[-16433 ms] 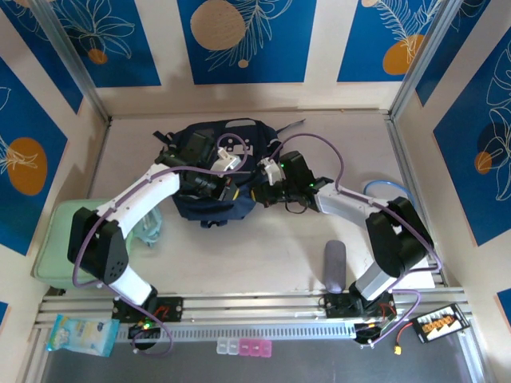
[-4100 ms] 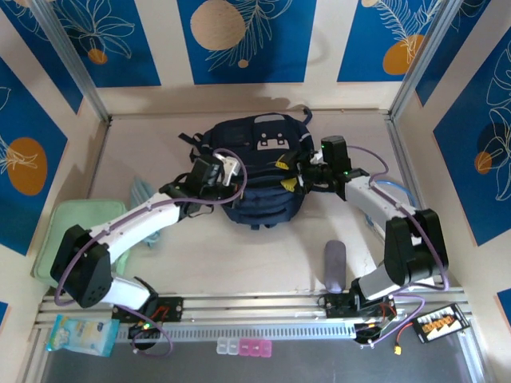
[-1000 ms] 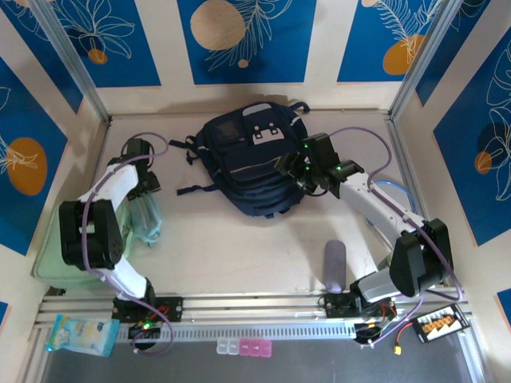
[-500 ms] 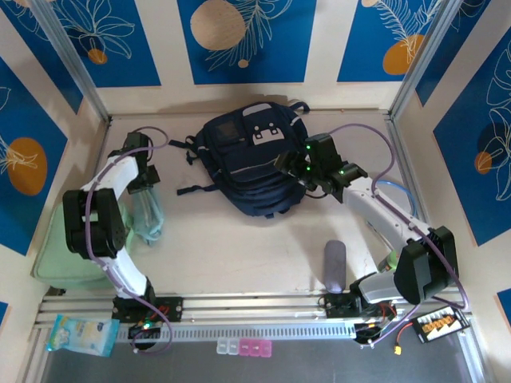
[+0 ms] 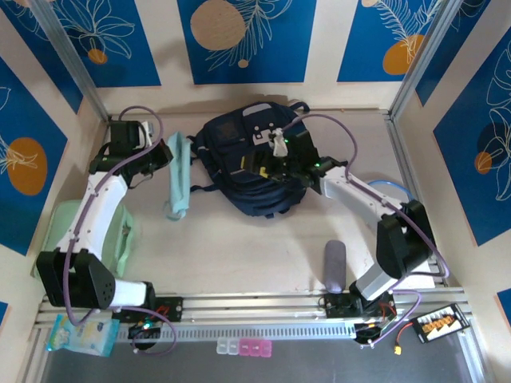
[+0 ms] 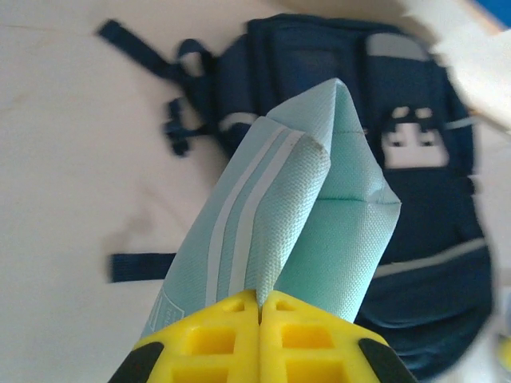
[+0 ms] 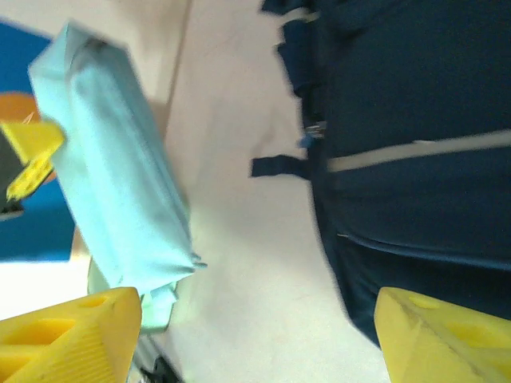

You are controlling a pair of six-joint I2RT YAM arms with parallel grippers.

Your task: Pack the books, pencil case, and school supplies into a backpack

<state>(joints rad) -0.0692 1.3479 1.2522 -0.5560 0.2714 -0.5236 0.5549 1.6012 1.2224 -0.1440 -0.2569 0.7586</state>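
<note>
Pale-green box (image 5: 56,227): It lies well to the left of the backpack (image 5: 231,179), at the near-left edge of the bench (image 5: 239,247), and the left arm crosses over it. We judge it is simply parked clear of the packing.

Left hand (image 6: 259,299): It is to the left of the backpack, about level with its top end. Its fingers are pressed together, pinching one edge of the mint fabric pouch (image 6: 279,215). Gripping a single edge lets the rest hang loose below.

Mint fabric pouch: It dangles just beside the backpack's left side, long and limp. We cannot tell whether its lower end touches the bench. We take it for one of the supplies, lifted so it can be swung across to the bag.

Backpack: It lies flat at the far middle of the bench with its front panel and light patch facing up. Its straps trail out to the left. We see no open mouth from these angles, so we judge an opening has to be made before anything goes in.

Right hand (image 7: 257,311): It is over the backpack's front, with fingers spread wide and nothing between them. We judge it is heading left to take hold of the mint pouch that the left hand holds up.

Pencil case (image 5: 334,267): The grey pouch lies on the bench well in front of the backpack, near the right arm's base, not yet packed.
</note>
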